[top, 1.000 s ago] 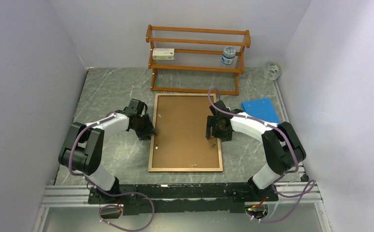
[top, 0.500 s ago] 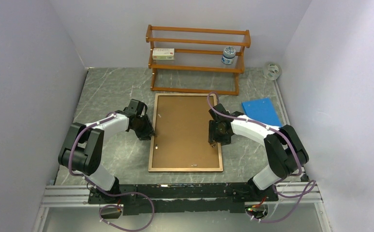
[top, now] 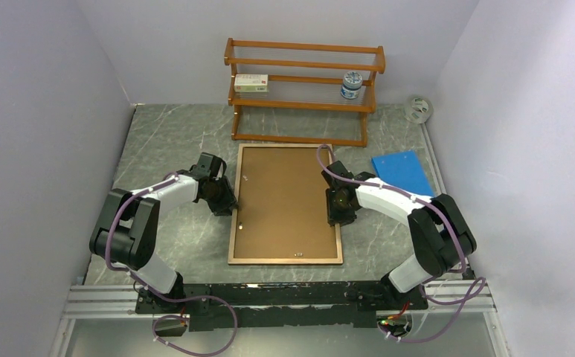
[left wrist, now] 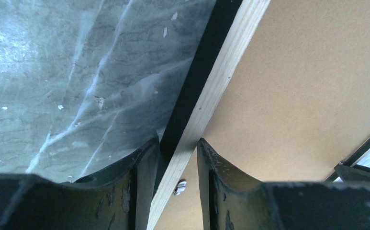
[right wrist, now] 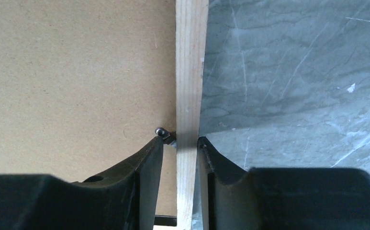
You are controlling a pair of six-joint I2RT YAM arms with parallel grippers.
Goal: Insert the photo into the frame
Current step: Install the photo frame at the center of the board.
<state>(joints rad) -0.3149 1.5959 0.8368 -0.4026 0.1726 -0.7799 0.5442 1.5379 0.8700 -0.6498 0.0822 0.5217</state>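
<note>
While the large rectangular picture frame (top: 286,261), light wood-brown back up, lies flat mid-table with the flat brown backing board (top: 284,201) seated in it, the step in hand looks like taking hold of both long rails. The left gripper (left wrist: 177,146) pinches the left rail. The right gripper (right wrist: 179,141) straddles the right rail beside a small metal tab (right wrist: 160,130); a slit shows on the inner side, so I cannot tell whether it is clamped. The photo is not visible. The next move likely needs the right grip confirmed, then an even two-arm lift.

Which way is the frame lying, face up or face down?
Face down. The frame lies flat on the table with its light wood back and the brown backing board pointing up.
</note>
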